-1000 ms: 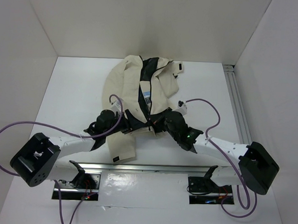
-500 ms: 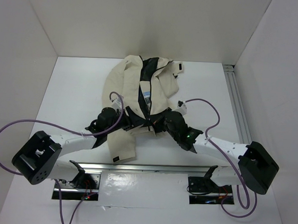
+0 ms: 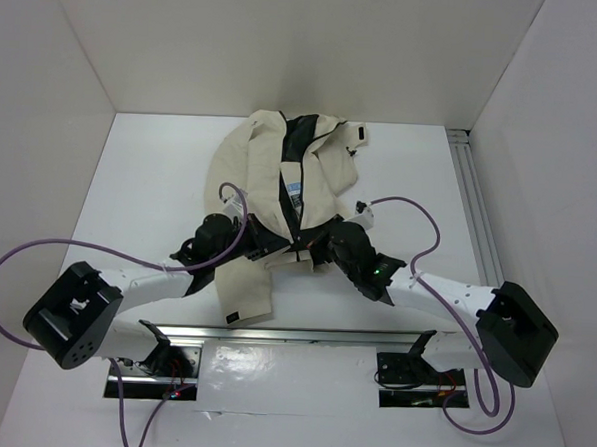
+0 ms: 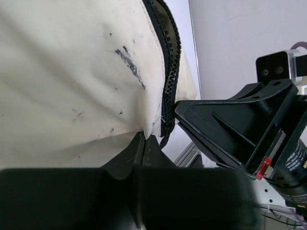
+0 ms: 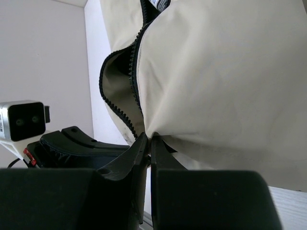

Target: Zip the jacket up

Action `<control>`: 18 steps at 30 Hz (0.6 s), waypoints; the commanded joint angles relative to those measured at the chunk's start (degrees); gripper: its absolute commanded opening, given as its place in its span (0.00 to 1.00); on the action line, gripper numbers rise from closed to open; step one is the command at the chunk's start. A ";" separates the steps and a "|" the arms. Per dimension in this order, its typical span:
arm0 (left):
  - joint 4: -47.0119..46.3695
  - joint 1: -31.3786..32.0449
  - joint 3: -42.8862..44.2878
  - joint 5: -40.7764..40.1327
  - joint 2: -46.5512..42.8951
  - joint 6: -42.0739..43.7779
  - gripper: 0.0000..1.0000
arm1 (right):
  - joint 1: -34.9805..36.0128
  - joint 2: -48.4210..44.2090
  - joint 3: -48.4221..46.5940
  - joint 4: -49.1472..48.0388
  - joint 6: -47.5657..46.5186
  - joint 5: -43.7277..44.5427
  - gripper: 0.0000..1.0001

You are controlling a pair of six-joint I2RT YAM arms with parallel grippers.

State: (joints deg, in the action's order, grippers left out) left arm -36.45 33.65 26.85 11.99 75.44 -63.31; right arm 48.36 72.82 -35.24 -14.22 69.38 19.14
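The cream jacket point(image 3: 252, 161) lies spread on the white table, collar away from me, its front open along the dark zipper point(image 3: 298, 198). Both grippers meet at its bottom hem. My left gripper point(image 3: 279, 250) is shut on the corner of the left front panel point(image 4: 72, 72); its tips point(image 4: 144, 137) pinch the fabric beside the black zipper teeth point(image 4: 170, 57). My right gripper point(image 3: 319, 251) is shut on the hem of the other panel point(image 5: 230, 72), tips point(image 5: 149, 138) right next to its zipper teeth point(image 5: 134, 81). The two gripper heads almost touch. I cannot see the slider.
An aluminium rail point(image 3: 475, 208) runs along the table's right side, and another point(image 3: 303, 335) crosses the near edge by the arm bases. White walls enclose the table on three sides. Purple cables point(image 3: 423, 235) loop over both arms.
My left gripper has shifted slightly right and closed on the jacket's hem corner. The right gripper has kept its grip and place.
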 commanded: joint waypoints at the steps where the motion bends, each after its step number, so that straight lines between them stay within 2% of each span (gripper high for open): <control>1: 0.05 0.19 2.94 0.14 -1.52 0.99 0.00 | -0.19 0.66 -1.58 -4.41 -0.30 0.55 0.00; 4: 4.87 0.19 4.97 0.14 -1.52 2.92 0.00 | -0.19 0.66 -1.58 -4.41 -0.83 0.55 0.00; 18: 8.76 0.19 5.49 -0.12 -3.28 8.37 0.00 | -0.19 2.24 -5.00 -2.92 -3.73 -0.50 0.00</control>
State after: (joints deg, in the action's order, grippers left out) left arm -27.97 33.63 30.22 11.81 73.89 -58.02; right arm 48.23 74.74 -36.47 -15.09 66.83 18.33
